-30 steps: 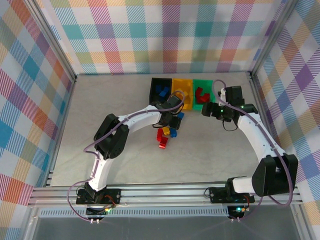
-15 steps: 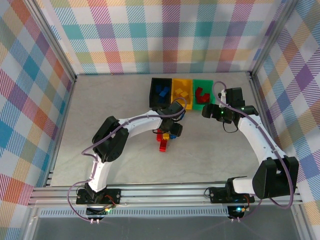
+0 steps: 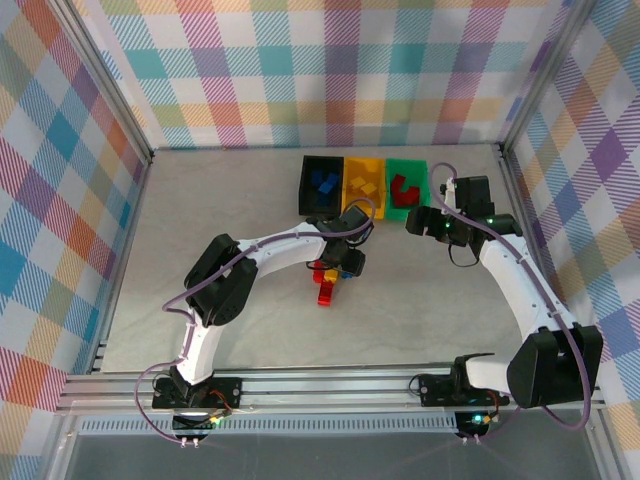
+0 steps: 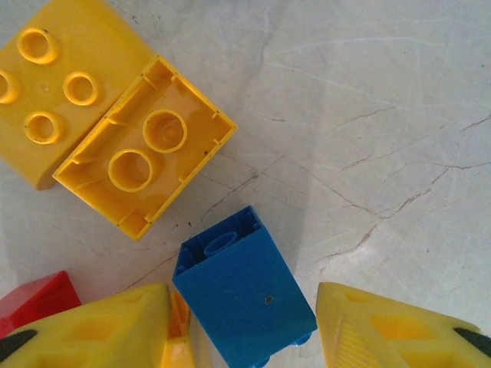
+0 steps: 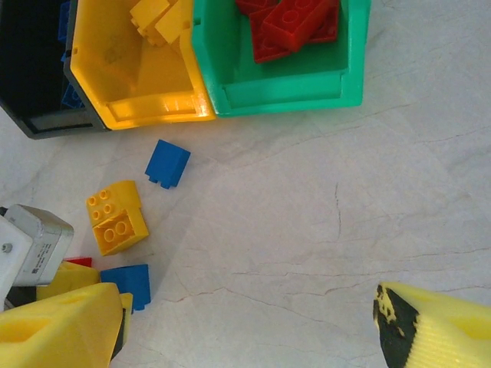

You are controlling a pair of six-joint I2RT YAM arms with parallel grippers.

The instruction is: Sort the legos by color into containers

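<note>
Evidently the sort is well along but unfinished. At the far edge of the tabletop [image 3: 200, 230], right of middle, three bins stand touching in a row. The black bin [image 5: 46, 121] holds blue bricks, the yellow bin [image 5: 153, 107] yellow ones, and the green bin [image 5: 284, 93] red ones. The right gripper [image 5: 249, 326] hovers over bare tabletop just in front of the green bin, fingers wide apart and empty. The left gripper [image 4: 244, 328] is low over a small loose cluster in front of the bins. Its fingers are apart on either side of a blue brick [image 4: 242, 291], not visibly touching it. That brick lies on its side, long axis along the gap between the fingers and slightly skewed. Its hollow base points away from the gripper, studs toward it. Left to sort are this brick, a second blue brick [image 5: 168, 163], three yellow bricks [image 4: 146, 172], two of them touching, and red bricks [image 3: 325, 291].
</note>
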